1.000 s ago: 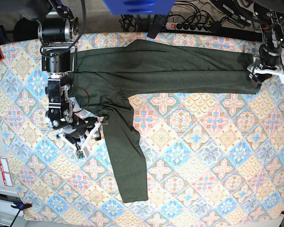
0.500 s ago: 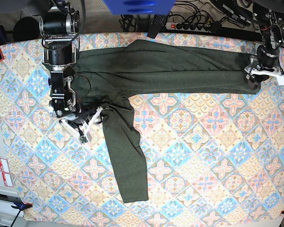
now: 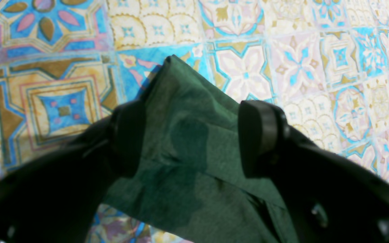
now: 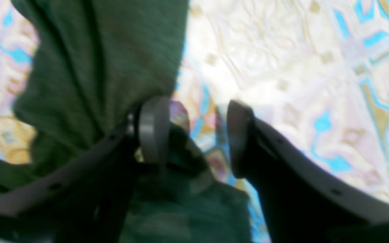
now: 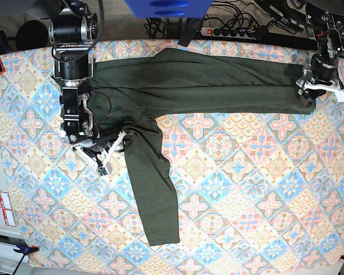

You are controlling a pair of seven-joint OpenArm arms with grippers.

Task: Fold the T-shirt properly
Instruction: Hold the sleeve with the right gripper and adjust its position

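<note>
Lying partly folded across the far half of the tile-patterned worktop (image 5: 246,189): one dark olive-green long-sleeved knit T-shirt (image 5: 195,86), one sleeve trailing down toward the near edge. Just the one garment, two pincers. Left pincer (image 3: 191,135) sitting at the shirt's end on the base view's right, jaws wide apart with a fabric corner between them, not squeezed. Right pincer (image 4: 191,135) by the sleeve's root, also parted, one finger (image 4: 152,128) against the cloth, patterned worktop showing in the gap.

Dark olive long-sleeved T-shirt (image 5: 200,83), body folded lengthwise into a narrow strip, one sleeve angled toward the near edge
</note>
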